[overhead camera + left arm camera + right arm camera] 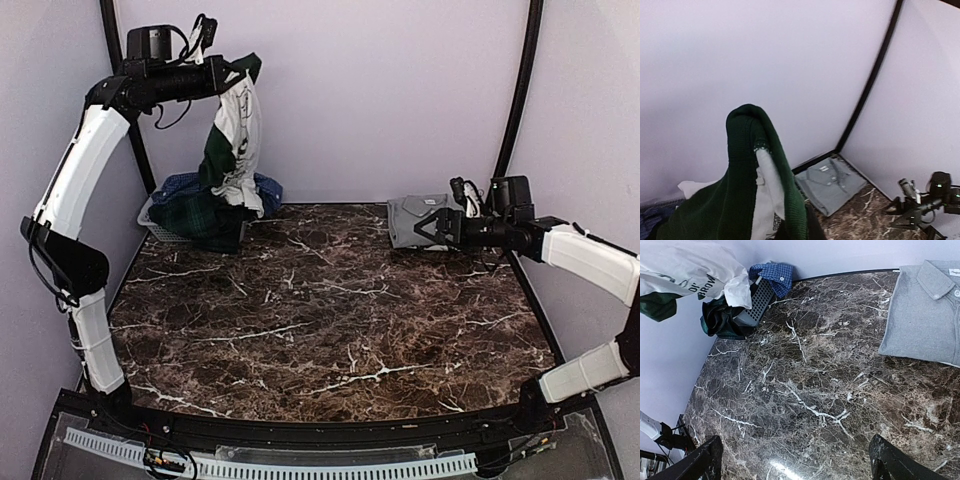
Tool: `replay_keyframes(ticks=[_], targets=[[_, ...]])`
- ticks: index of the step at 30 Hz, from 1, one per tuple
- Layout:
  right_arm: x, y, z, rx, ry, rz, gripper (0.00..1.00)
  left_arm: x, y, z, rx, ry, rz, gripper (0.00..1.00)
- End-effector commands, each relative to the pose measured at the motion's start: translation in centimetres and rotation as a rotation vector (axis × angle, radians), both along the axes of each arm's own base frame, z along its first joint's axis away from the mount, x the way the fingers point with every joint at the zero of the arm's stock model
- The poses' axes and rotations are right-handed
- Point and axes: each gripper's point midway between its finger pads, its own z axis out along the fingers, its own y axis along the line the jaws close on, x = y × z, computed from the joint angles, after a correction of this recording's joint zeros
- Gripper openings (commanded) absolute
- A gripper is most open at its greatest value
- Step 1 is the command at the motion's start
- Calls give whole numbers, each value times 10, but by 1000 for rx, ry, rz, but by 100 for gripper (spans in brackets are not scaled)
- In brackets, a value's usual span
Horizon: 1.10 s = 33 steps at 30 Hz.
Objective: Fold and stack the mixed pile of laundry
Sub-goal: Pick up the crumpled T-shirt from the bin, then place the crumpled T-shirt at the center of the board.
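My left gripper [237,73] is raised high at the back left, shut on the white tee with dark green sleeves [236,135], which hangs down over the laundry pile. In the left wrist view the tee [747,200] drapes over the fingers and hides them. The pile holds a blue checked shirt [268,187] and a dark green tartan shirt [195,213]; the right wrist view shows the blue shirt [773,272] and a dark item [717,317]. My right gripper [422,228] is open and empty, well above the table [797,467], beside a folded grey shirt [415,212].
The pale grey slatted basket [157,226] under the pile sits in the back left corner and also shows in the right wrist view [756,302]. The folded grey shirt [927,315] lies at the back right by the wall. The dark marble table [330,320] spans the middle.
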Motion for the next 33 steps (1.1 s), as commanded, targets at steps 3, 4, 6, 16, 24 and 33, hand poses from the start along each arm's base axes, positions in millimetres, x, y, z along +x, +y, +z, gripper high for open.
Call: replay_keyframes(ticks=[3,4,6,16,24,33], targets=[[-4,2,31,43,-62,16,99,-128,-48,125,-191,-288,-351,0],[-5,2,32,44,-64,16,99,-140,-51,131,-203,-299,-380,0],[-7,1,33,44,-66,14,99,-153,-54,137,-240,-281,-435,0],[-14,-4,33,28,-69,0,99,-119,-48,1,-79,-18,-281,0],[-15,-3,28,22,-59,9,99,-192,-43,42,-26,-188,-351,0],[-17,-9,37,14,-77,-12,99,-201,-76,17,31,-145,-435,0]])
